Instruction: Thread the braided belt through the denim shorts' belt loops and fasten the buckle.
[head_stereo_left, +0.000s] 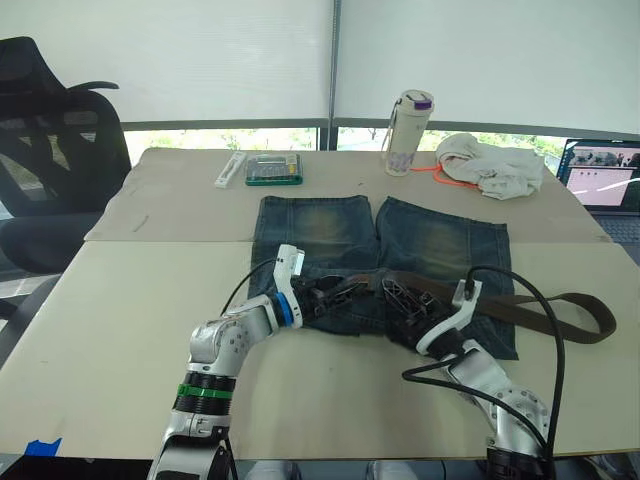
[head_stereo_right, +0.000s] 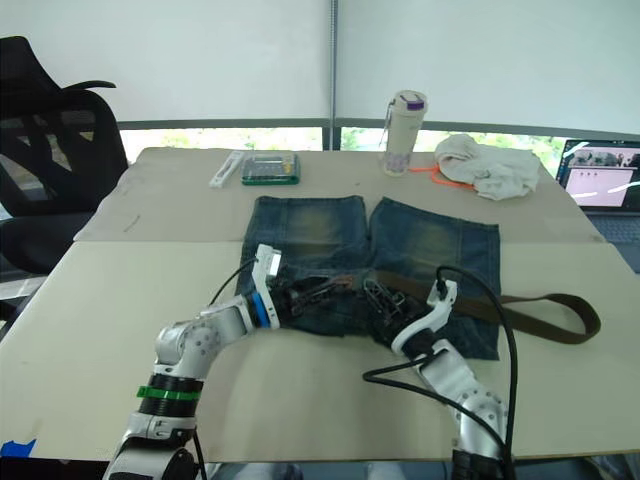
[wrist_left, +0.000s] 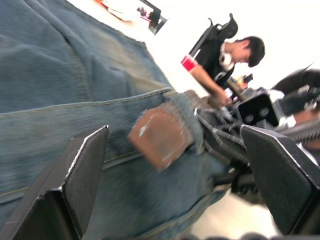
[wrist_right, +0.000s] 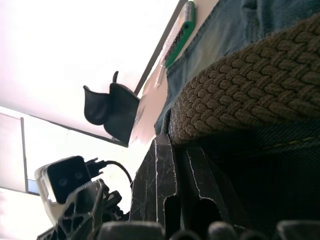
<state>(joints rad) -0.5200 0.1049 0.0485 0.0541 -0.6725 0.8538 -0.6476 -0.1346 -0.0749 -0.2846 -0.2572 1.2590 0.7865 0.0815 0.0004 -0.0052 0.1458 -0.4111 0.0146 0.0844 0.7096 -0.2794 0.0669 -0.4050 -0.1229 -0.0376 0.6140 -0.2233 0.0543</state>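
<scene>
Right gripper (head_stereo_left: 400, 300): fingers closed on the braided belt (head_stereo_left: 560, 310) at the near waistband.
Left gripper (head_stereo_left: 335, 290): fingers wide, straddling the waistband by the brown patch (wrist_left: 160, 136).
Denim shorts (head_stereo_left: 440, 245): flat mid-desk, legs far.
Advice: pin the denim, feed belt leftward, flat.

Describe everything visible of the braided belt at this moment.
The braided belt is a dark brown woven strap lying along the waistband of the denim shorts. Its free end pokes out of a belt loop between the grippers; the rest runs off the shorts to the robot's right and folds back into a flat loop on the table. The right pincer is shut beside the weave; whether it grips it is unclear. No buckle is discernible.
</scene>
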